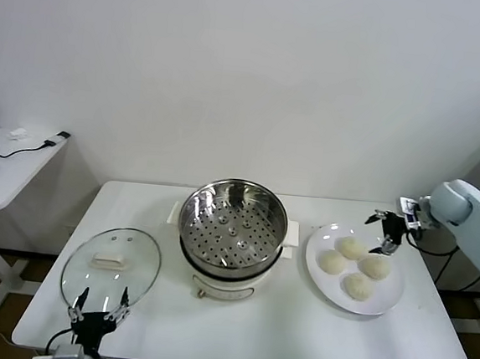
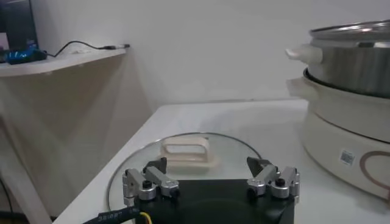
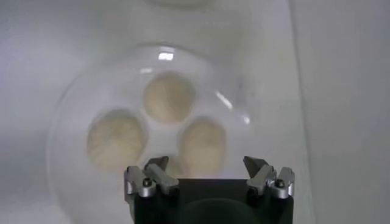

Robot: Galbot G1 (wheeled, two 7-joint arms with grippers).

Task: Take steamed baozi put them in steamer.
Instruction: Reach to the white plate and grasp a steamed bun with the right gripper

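Four cream-white baozi lie on a white plate (image 1: 390, 306) at the right of the table: one at the back (image 1: 352, 247), one on the left (image 1: 332, 261), one on the right (image 1: 374, 266), one at the front (image 1: 358, 286). The steel steamer (image 1: 234, 223) with its perforated floor stands empty at the table's middle on a cream base. My right gripper (image 1: 385, 236) is open and empty, hovering above the plate's far right edge; its wrist view shows the baozi (image 3: 169, 97) below. My left gripper (image 1: 99, 309) is open and empty at the table's front left.
A round glass lid (image 1: 113, 261) with a white handle lies flat left of the steamer, just beyond my left gripper; it also shows in the left wrist view (image 2: 183, 152). A side table (image 1: 6, 163) with cables stands off to the left.
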